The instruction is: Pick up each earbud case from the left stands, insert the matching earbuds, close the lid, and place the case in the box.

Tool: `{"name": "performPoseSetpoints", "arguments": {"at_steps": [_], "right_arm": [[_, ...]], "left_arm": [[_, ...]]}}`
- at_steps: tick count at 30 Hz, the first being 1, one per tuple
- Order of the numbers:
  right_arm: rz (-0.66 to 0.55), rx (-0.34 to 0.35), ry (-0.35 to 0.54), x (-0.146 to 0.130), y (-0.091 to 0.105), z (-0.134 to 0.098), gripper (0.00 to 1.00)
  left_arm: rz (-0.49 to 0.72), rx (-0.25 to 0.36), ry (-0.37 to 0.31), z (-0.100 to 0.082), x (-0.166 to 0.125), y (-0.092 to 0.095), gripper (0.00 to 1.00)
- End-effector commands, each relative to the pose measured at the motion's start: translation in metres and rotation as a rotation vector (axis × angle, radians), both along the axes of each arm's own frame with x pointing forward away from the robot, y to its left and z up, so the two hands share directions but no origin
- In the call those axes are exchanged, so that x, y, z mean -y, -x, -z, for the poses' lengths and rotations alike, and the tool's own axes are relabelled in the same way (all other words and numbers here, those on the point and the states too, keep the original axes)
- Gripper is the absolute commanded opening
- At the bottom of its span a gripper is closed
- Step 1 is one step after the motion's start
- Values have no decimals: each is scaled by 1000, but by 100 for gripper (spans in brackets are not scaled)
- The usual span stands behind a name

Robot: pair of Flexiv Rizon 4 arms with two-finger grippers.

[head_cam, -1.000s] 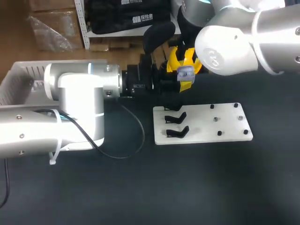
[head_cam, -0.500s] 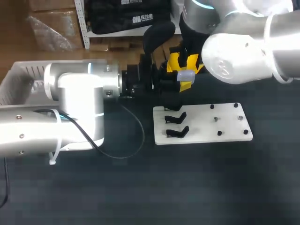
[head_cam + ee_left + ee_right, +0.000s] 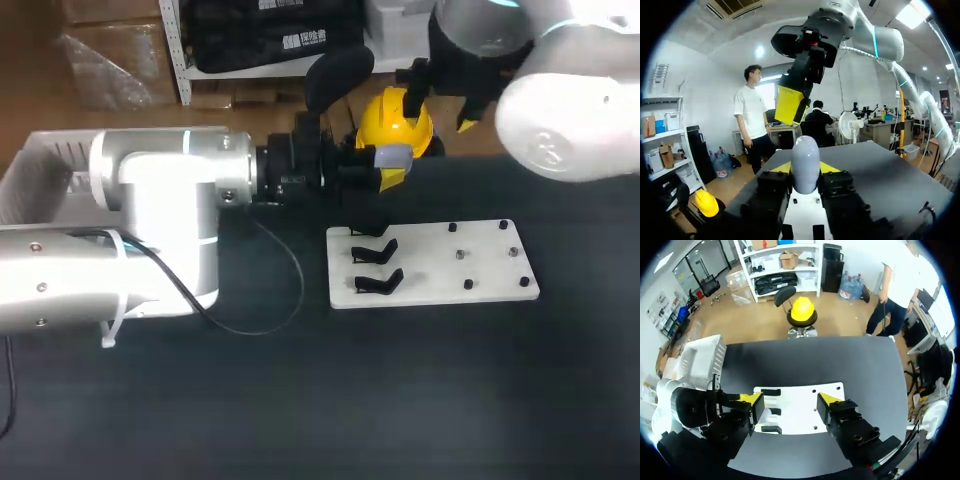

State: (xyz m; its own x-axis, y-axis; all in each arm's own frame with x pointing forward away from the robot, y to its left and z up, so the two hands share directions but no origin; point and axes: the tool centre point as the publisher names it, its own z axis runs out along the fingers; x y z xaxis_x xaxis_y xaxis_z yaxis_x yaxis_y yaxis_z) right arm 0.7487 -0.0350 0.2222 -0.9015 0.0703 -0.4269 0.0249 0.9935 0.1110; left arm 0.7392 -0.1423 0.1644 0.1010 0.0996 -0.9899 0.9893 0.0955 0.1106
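Black table (image 3: 450, 400), earbud case (image 3: 805, 160) within left gripper (image 3: 386, 166)

A robotics lab by the look of it: a silver-white left arm (image 3: 160, 200) and right arm (image 3: 570, 110) over a black tabletop (image 3: 400, 400), a white fixture plate (image 3: 490, 270) with black stands (image 3: 378, 282) and small pegs (image 3: 467, 285) lying on it.

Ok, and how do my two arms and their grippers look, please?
The left arm and the right arm are thick rounded tubes, silver-grey and white, with a thin teal ring at a joint. A black cable loops from the left arm. Each ends in a black, blocky gripper with two bright yellow tips: left gripper, right gripper.
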Motion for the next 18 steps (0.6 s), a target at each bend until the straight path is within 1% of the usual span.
{"name": "performPoseSetpoints", "arguments": {"at_steps": [1, 3, 6, 7, 8, 9, 10, 11, 12, 13, 15, 16, 18], "right_arm": [[47, 105, -19, 20, 16, 4, 100], [63, 96, -35, 24, 21, 9, 100], [92, 88, -66, 25, 30, 17, 100], [102, 98, -80, 26, 34, 18, 100], [105, 96, -93, 26, 37, 20, 100], [115, 115, -101, 26, 41, 22, 100], [114, 136, -94, 25, 45, 23, 100], [105, 151, -85, 24, 49, 23, 100], [97, 174, -84, 23, 53, 22, 100], [94, 178, -82, 23, 57, 22, 100], [95, 163, -90, 23, 61, 22, 100], [82, 165, -92, 22, 63, 21, 100], [74, 167, -79, 19, 64, 21, 100]], "left_arm": [[-21, 35, 30, -20, -28, 6, 0], [-37, 69, 15, -29, -46, 3, 0], [-74, 129, -24, -41, -86, -6, 0], [-98, 144, -23, -45, -103, -10, 0], [-136, 137, -25, -45, -122, -15, 0], [-159, 143, -5, -46, -140, -21, 0], [-168, 162, 6, -48, -157, -25, 0], [-180, 165, 5, -50, -175, -29, 0], [-199, 173, -21, -52, -191, -35, 0], [-234, 194, -40, -54, -206, -40, 0], [-270, 184, -33, -54, -230, -48, 0], [-272, 185, -64, -55, -238, -49, 0], [-265, 192, -80, -54, -250, -50, 0]]}}
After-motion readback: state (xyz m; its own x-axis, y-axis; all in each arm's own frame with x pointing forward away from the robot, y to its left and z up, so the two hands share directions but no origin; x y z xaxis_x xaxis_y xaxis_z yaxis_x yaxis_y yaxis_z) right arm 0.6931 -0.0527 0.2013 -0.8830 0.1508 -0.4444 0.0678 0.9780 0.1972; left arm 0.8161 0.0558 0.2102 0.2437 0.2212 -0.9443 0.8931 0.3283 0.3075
